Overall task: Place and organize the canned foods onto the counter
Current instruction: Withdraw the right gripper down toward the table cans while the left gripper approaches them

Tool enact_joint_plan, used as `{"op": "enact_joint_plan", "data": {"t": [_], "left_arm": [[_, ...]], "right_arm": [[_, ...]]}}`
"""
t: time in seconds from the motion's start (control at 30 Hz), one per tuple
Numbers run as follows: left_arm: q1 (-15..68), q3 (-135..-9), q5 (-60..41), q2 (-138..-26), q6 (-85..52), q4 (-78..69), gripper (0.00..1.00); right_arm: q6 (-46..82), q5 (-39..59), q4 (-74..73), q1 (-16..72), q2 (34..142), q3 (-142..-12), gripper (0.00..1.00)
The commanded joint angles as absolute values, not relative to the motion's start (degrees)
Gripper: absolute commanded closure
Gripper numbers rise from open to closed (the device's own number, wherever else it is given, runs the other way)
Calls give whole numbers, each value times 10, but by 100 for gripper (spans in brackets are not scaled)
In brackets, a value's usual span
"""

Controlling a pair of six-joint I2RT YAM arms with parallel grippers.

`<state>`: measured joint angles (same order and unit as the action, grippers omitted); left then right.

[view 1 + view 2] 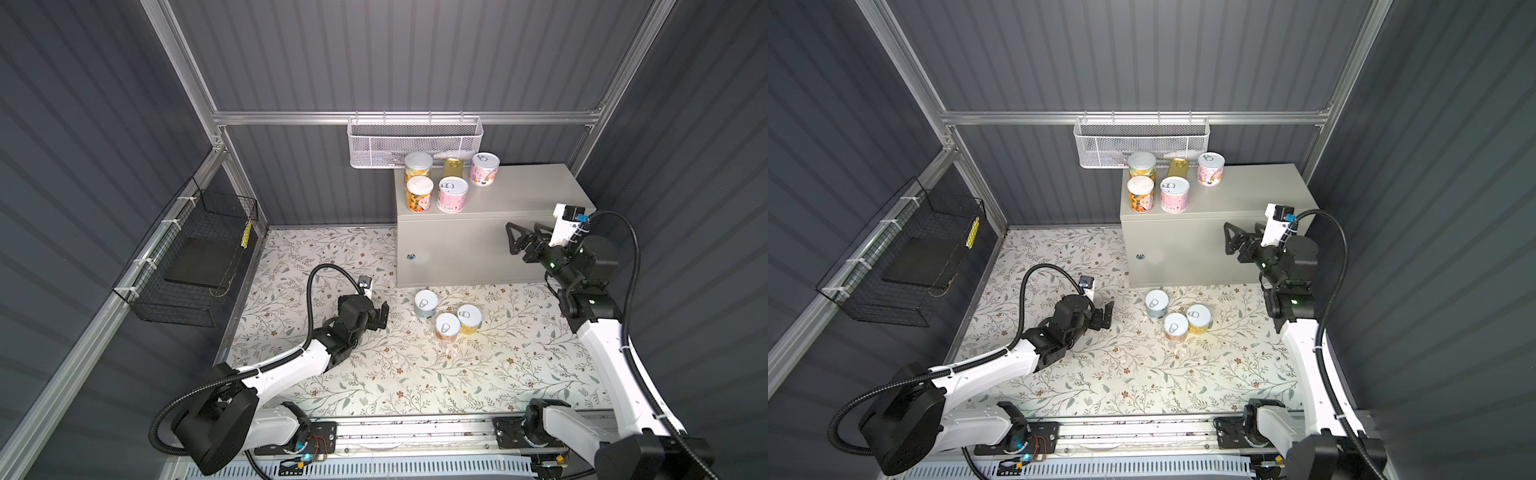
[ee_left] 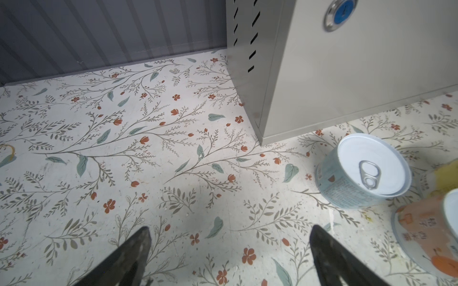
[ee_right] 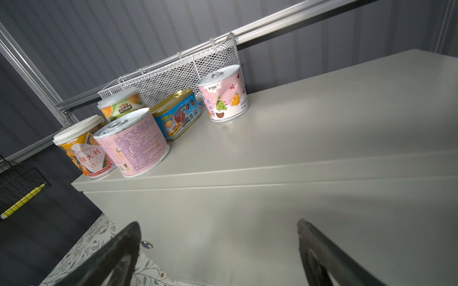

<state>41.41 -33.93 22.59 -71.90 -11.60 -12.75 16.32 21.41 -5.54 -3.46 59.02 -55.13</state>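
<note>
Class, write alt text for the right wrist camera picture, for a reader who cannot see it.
On a grey cabinet stand two orange cans, two pink cans and a gold tin, a white mesh basket behind them. Open, empty black fingers show in the foreground.

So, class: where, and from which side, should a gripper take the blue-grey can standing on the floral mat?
Probably grip the blue-grey can by its round side wall, jaws across the width, coming in low from the side of the open left gripper. It stands upright and that flank is free; the orange can and yellow can stand close on its other side.
</note>
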Motion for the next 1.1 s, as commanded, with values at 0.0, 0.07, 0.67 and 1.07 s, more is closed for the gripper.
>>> {"op": "enact_joint_plan", "data": {"t": [0.0,0.07,0.67,1.07], "left_arm": [[410,-329,201,-701,-130,-125,0],[410,-328,192,-698,-132,-125,0],[410,-351,27,-794,-184,-168,0],[423,-396,-96,-890,-234,-186,0]], "right_arm": [[169,168,1,-37,553,-503,1],[175,155,16,-37,527,-473,1],[173,133,202,-33,442,-365,1],[194,124,209,-25,418,-323,1]]}}
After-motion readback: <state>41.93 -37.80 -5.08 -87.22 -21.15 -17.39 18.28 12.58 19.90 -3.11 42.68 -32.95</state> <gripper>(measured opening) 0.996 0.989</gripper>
